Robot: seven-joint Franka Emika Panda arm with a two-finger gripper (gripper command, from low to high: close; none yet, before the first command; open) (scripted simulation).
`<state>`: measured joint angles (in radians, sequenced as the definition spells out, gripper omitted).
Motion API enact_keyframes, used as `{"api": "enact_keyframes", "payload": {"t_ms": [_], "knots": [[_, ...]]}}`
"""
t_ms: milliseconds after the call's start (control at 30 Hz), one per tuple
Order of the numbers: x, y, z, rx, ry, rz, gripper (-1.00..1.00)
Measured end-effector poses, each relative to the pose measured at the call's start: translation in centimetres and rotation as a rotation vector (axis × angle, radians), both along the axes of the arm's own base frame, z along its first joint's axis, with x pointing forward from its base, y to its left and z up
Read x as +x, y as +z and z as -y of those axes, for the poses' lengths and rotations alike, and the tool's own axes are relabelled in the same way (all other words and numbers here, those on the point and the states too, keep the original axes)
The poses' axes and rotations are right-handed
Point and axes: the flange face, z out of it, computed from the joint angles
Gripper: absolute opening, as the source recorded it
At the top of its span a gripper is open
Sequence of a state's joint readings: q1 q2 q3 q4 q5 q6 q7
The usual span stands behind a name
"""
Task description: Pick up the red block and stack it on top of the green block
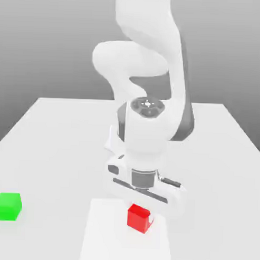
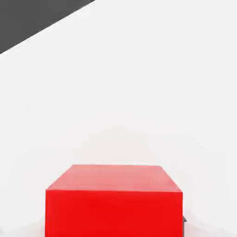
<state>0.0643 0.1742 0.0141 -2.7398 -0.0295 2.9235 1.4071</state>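
Observation:
The red block (image 1: pixel 138 218) rests on the white table near its front edge. My gripper (image 1: pixel 143 207) is lowered straight over it, with the white hand just above and behind the cube. In the hand view the red block (image 2: pixel 114 203) sits close up between the fingers, and a dark sliver of one finger (image 2: pixel 184 223) presses against its side. The gripper is shut on the red block, which still looks to be on the table. The green block (image 1: pixel 7 207) stands alone far off toward the exterior view's left, untouched.
The white table (image 1: pixel 58 140) stretches back to a grey backdrop. A slightly brighter square patch (image 1: pixel 102 236) lies under and around the red block. The arm's bulky white links rise behind the hand.

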Motion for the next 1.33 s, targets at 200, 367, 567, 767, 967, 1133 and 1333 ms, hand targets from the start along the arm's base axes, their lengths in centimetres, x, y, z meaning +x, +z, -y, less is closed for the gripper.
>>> {"api": "enact_keyframes", "payload": {"t_ms": [200, 367, 567, 767, 967, 1133, 1333], "knots": [[-0.2, 3.4, 0.0, 0.001, -0.002, -0.004, -1.0], [-0.1, 2.3, 6.3, -0.025, -0.365, -0.099, -1.0], [-0.6, 1.0, 14.4, -0.072, -0.89, -0.183, -1.0], [-1.8, 1.7, 22.3, -0.093, -1.412, -0.188, -1.0], [-3.1, 4.8, 29.9, -0.054, -1.937, -0.098, -1.0], [-3.5, 4.5, 34.2, 0.01, -2.238, -0.002, -1.0], [-3.6, 1.7, 34.4, 0.013, -2.256, 0.001, 1.0]]}}
